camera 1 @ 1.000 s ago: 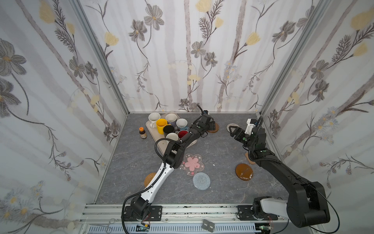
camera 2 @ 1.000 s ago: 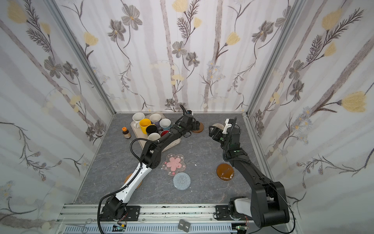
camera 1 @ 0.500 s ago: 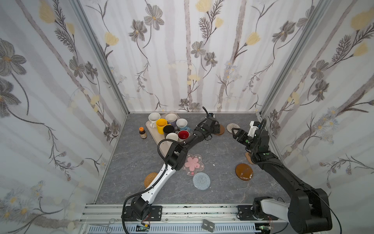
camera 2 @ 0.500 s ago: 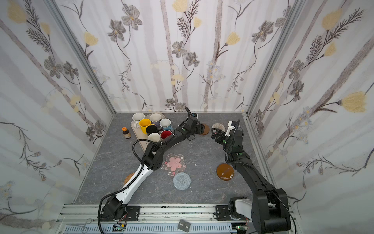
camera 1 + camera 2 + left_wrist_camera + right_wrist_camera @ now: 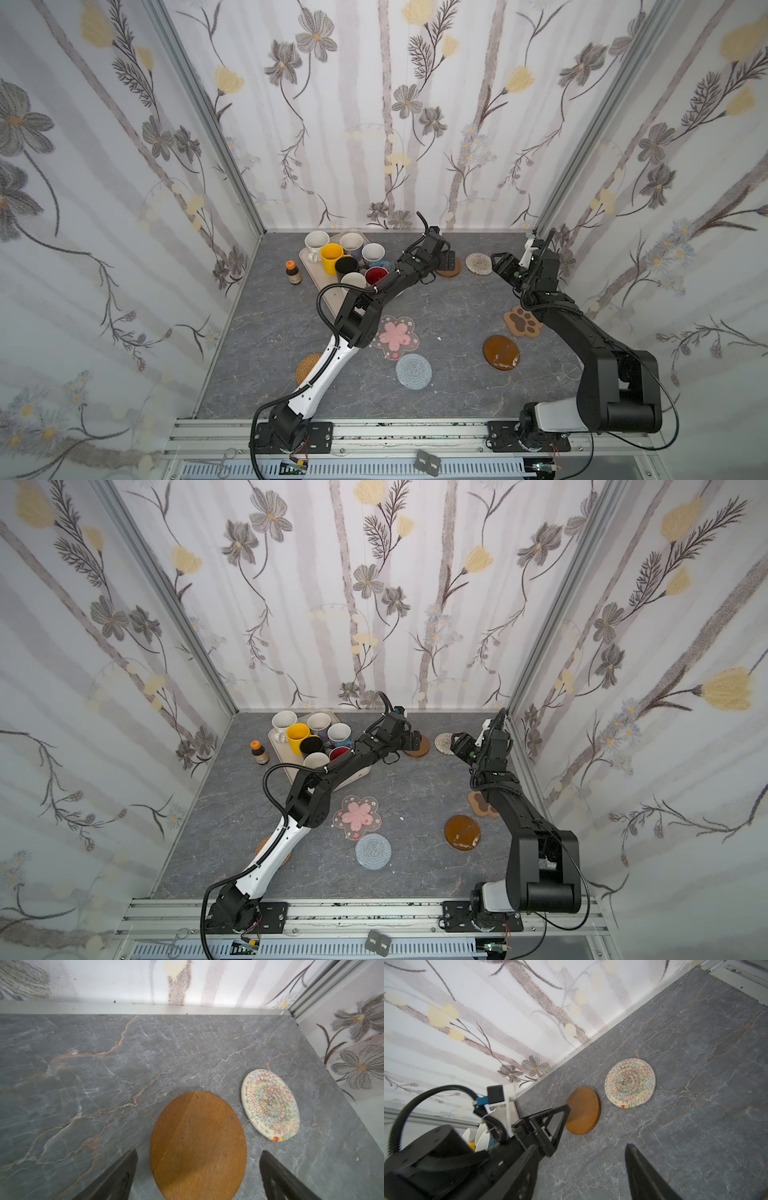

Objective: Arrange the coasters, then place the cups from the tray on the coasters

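The left pincer (image 5: 198,1152) stands released, its jaws spread wide either side of the brown wood disc (image 5: 198,1145), which lies flat on the tabletop (image 5: 83,1064) with a gap at each finger. A second ago that pincer was narrower around the disc and farther from the cream woven coaster (image 5: 270,1105). The disc now sits just beside that coaster, near the back wall, so I judge this coaster as set down and the arm free to leave.

The right pincer (image 5: 498,266) has drawn back from the woven coaster. Its jaws are apart with nothing between them, and they look to be narrowing.

Farther out, the pink blossom (image 5: 395,334), grey-blue crochet (image 5: 413,371), amber disc (image 5: 500,352) and brown paw (image 5: 523,321) coasters lie in two close pairs toward the front. The tan rattan (image 5: 306,365) one is half hidden under the left arm. All the cups (image 5: 331,255) crowd the tray (image 5: 322,291) at the back left, with a small brown bottle (image 5: 293,272) beside it.

The left arm stretches over the tray's near corner, so it likely must withdraw before any cup there can be lifted, and the two pincers sit close together
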